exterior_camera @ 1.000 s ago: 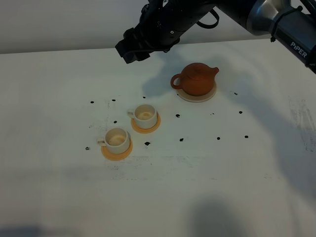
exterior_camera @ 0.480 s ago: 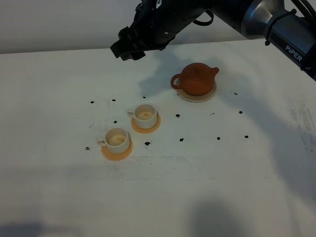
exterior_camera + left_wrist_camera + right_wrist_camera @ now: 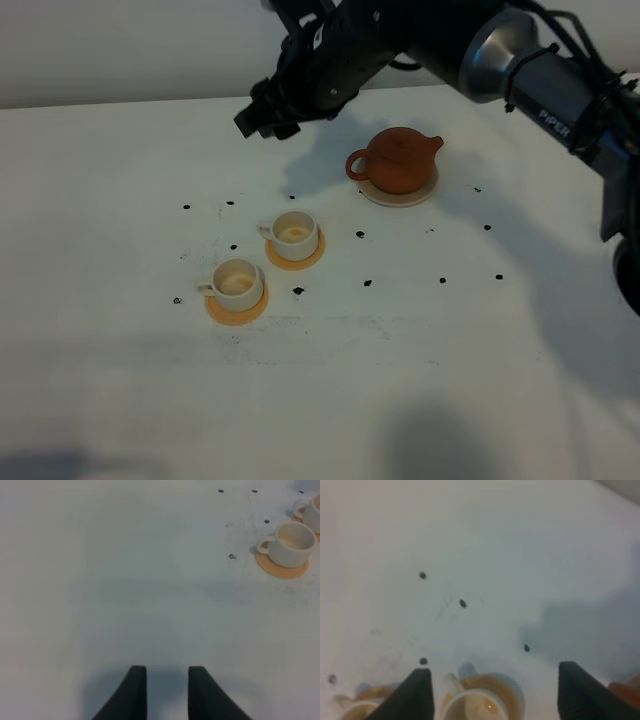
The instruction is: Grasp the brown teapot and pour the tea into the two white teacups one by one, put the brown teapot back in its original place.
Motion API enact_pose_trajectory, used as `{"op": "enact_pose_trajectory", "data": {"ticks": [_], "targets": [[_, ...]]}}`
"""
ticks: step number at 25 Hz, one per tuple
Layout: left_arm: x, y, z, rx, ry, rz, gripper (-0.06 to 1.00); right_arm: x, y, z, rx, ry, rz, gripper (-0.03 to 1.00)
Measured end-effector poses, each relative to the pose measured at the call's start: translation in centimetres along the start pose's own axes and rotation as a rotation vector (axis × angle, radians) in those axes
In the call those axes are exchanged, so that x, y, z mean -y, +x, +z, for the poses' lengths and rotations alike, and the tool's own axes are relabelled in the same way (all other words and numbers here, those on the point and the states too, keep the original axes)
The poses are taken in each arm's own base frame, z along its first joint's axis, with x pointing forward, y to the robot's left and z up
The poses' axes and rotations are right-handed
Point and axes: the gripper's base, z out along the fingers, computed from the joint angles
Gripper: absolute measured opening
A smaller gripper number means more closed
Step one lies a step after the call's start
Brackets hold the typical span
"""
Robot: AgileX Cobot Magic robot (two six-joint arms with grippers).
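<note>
Our right gripper (image 3: 265, 122), jaws wide and empty, only wiggled near the bench's (image 3: 100, 400) far edge, so the round brown clay teapot (image 3: 398, 160) waits untouched; our left gripper (image 3: 166, 670) is slightly open.

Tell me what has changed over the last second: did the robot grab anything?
The right gripper, open and empty, moved slightly down and tilted as its arm swung further over the table. Nothing was grabbed or released. The brown teapot stayed on its beige coaster, and the two white teacups stayed on their orange coasters.
</note>
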Motion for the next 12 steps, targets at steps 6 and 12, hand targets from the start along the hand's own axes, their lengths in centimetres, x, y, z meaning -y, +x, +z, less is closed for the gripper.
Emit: {"op": "enact_pose_trajectory", "data": {"ticks": [6,12], "targets": [[0.0,0.0,0.0,0.0,0.0,0.0,0.22,0.5,-0.4,1.8,0.013,0.012,0.004,0.52],[0.0,0.0,0.0,0.001,0.0,0.006,0.22,0.5,-1.2,1.5,0.041,0.019,0.01,0.52]]}}
